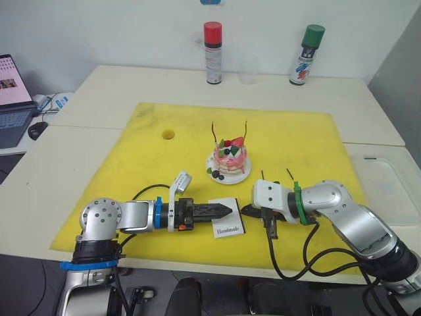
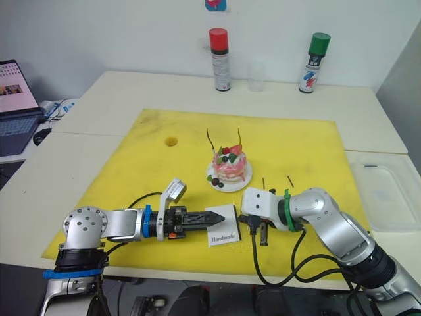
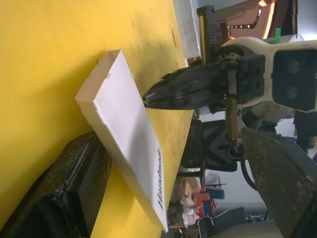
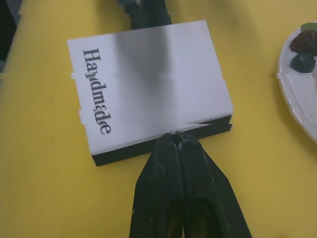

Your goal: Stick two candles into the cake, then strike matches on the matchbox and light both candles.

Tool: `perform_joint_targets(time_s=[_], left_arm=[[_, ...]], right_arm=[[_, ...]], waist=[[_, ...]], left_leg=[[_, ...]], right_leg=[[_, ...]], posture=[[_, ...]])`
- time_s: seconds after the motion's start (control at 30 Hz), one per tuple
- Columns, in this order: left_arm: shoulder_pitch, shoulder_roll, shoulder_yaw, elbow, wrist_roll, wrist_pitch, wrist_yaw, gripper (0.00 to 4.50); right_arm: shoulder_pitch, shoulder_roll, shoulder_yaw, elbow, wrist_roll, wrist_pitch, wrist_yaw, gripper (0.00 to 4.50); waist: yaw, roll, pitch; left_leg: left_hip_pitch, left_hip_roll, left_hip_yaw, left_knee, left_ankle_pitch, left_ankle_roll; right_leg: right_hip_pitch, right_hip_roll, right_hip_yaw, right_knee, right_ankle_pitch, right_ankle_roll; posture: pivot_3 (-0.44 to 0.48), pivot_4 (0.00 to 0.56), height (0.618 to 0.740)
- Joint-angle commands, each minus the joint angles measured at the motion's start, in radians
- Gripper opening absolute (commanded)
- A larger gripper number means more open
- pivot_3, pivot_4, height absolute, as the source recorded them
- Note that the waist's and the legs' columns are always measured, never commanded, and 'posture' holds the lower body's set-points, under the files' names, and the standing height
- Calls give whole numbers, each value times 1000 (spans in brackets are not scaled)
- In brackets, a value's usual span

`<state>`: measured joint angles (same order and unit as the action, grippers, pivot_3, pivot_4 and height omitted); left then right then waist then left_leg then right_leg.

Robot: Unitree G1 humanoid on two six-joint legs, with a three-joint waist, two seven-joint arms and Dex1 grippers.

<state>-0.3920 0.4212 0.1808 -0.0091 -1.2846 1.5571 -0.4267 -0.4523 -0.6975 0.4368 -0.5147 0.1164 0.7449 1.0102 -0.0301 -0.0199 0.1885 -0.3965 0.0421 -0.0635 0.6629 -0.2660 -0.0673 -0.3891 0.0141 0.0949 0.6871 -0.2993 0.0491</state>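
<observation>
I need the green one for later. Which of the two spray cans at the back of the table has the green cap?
The spray can on the robot's right has the green cap; the other spray can, nearer the middle, has a red cap.

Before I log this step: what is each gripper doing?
Left gripper: open, tip at the matchbox, holding nothing visible.
Right gripper: shut, tip at the matchbox's dark edge.

cake plate: cut off at edge | matches: too thin to tell apart
</observation>
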Motion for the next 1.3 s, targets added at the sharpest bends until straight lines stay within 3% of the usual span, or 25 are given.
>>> perform_joint_targets(time_s=[0.03, 0.23, 0.33, 0.6, 0.77, 0.93, 1.3], left_arm=[[12, -8, -16, -7, 35, -10, 3, 4500], [17, -11, -37, -13, 92, -29, 17, 4500], [22, -12, -42, -16, 116, -44, 19, 3968], [0, 17, -49, -4, 152, -57, -51, 1601], [-62, 98, -84, 20, 161, -58, -208, 72], [-103, 162, -161, 48, 195, -71, -352, 13], [-107, 109, -236, 87, 299, -94, -388, 13]], right_arm=[[-17, 0, -7, -53, 30, 34, 2, 26], [-18, -17, -18, -57, 35, 39, -5, 26], [-15, -30, -47, -57, 46, 40, -7, 0], [12, -79, -103, -53, 68, 31, -12, 0], [30, -98, -109, -59, 77, 25, -15, 0], [39, -103, -105, -65, 80, 22, -13, 0], [48, -63, -22, -27, 39, -11, -46, 0]], waist=[[0, 0, 0], [0, 0, 0], [0, 0, 0], [-2, 0, 0], [-3, 0, 0], [-4, 0, 0], [1, 0, 0]], left_leg=[[0, 0, 0, 0, 0, 0], [0, 0, 0, 0, 0, 0], [0, -1, 0, 0, 0, 0], [0, 0, 0, 0, 0, 0], [-1, 0, 0, -2, 0, 0], [-2, 0, 0, -2, 0, 0], [-3, 0, 0, -2, 0, 0]], right_leg=[[0, 0, 0, 0, 0, 0], [0, 0, 0, 0, 0, 1], [1, 0, 0, -1, 1, 2], [0, 0, 0, -2, 1, 2], [0, 0, 0, -5, 1, 2], [-1, 0, -1, -5, 1, 2], [0, -1, -1, -6, 0, 1]], posture=[[0, 150, 724], [0, 150, 724], [0, 150, 724], [0, 150, 724], [0, 150, 724], [0, 150, 724], [0, 150, 724]])
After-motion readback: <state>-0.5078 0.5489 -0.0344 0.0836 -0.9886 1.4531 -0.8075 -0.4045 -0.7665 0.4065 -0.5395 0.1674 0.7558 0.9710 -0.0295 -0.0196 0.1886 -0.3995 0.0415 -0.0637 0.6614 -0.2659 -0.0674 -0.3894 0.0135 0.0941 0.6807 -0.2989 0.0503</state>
